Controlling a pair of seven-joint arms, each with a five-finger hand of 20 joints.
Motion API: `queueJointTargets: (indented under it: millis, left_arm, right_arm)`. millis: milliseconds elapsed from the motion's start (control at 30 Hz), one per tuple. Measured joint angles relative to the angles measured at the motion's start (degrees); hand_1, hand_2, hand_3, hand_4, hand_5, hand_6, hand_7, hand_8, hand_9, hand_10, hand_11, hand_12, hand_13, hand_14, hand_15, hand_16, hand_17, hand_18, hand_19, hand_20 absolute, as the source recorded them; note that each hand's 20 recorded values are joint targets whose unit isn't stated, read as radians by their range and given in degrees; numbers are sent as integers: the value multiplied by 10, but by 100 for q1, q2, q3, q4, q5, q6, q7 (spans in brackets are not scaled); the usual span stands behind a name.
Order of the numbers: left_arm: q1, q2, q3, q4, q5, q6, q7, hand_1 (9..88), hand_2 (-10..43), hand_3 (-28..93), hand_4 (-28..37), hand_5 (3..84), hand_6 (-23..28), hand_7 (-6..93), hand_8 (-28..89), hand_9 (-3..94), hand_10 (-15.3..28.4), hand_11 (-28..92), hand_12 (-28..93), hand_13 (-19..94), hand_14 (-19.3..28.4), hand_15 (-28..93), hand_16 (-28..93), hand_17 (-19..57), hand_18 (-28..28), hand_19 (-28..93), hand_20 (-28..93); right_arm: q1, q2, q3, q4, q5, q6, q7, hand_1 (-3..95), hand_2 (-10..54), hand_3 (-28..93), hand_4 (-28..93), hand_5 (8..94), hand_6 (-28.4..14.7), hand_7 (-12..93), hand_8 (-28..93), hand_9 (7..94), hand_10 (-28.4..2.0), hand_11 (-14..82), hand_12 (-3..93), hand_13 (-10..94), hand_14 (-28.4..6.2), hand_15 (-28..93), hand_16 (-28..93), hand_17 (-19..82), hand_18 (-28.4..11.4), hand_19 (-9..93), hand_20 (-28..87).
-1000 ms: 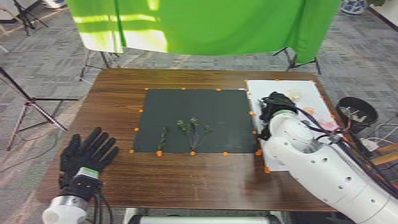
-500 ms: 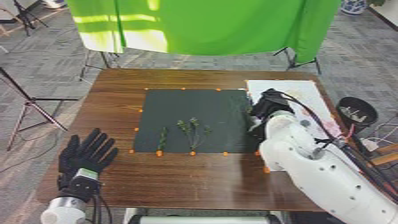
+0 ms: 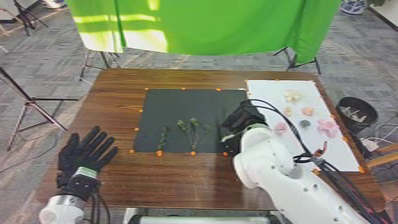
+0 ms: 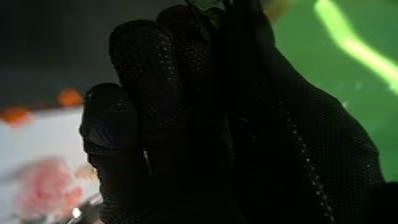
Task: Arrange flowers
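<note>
My right hand [image 3: 242, 119] is over the right part of the dark mat [image 3: 173, 105], its fingers pinching a green sprig [image 3: 228, 136], little of which shows. In the right wrist view the hand [image 4: 204, 115] has its thumb and fingers together, with a bit of green leaf [image 4: 205, 4] at their tips. A thin green stem [image 3: 163, 138] and a branching green sprig [image 3: 193, 131] lie side by side on the mat's lower left part. Paper-like pink and cream flowers [image 3: 327, 127] lie on the white sheet [image 3: 284, 90]. My left hand [image 3: 86, 150] rests open at the table's left.
Orange tape marks [image 3: 193, 153] line the edges of the mat and sheet. A black bin [image 3: 357, 112] stands beyond the brown table's [image 3: 124, 80] right edge. Cables [image 3: 306, 142] hang along the right arm, over the sheet.
My right hand has moved left from the white sheet onto the dark mat, carrying the green sprig. The flowers it covered now show. The left hand has kept still.
</note>
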Motion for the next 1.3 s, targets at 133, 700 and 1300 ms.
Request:
queueJointTargets:
  millis: [133, 700, 1300]
  left_arm:
    - [-161, 24, 5, 63, 39, -6, 3, 232, 186, 675, -283, 366, 103, 86, -76, 263, 158, 211, 47, 186, 162, 314, -89, -74, 139, 324, 63]
    - [-325, 50, 71, 68, 102, -48, 59, 237, 186, 678, -283, 367, 101, 83, -76, 264, 156, 212, 47, 187, 163, 314, -87, -72, 138, 316, 65]
    - [-156, 14, 13, 52, 74, -38, 102, 237, 188, 679, -283, 372, 101, 88, -76, 269, 160, 216, 48, 190, 165, 317, -89, -74, 139, 321, 66]
  right_arm:
    - [-195, -57, -141, 10, -192, -94, 18, 605, -95, 730, -283, 866, -30, 190, 125, 898, -134, 92, 376, 783, -92, 497, 323, 420, -239, 930, 178]
    - [-274, -52, -212, 141, -412, -111, 90, 510, -95, 758, -281, 720, -54, 114, -83, 825, -161, 170, 252, 761, -123, 519, 221, 408, -242, 932, 122]
    - [-482, 242, -148, -60, -1108, -354, -106, 460, -52, 787, -257, 690, -61, 117, -74, 800, -173, 228, 185, 747, -129, 537, 197, 392, -237, 932, 128]
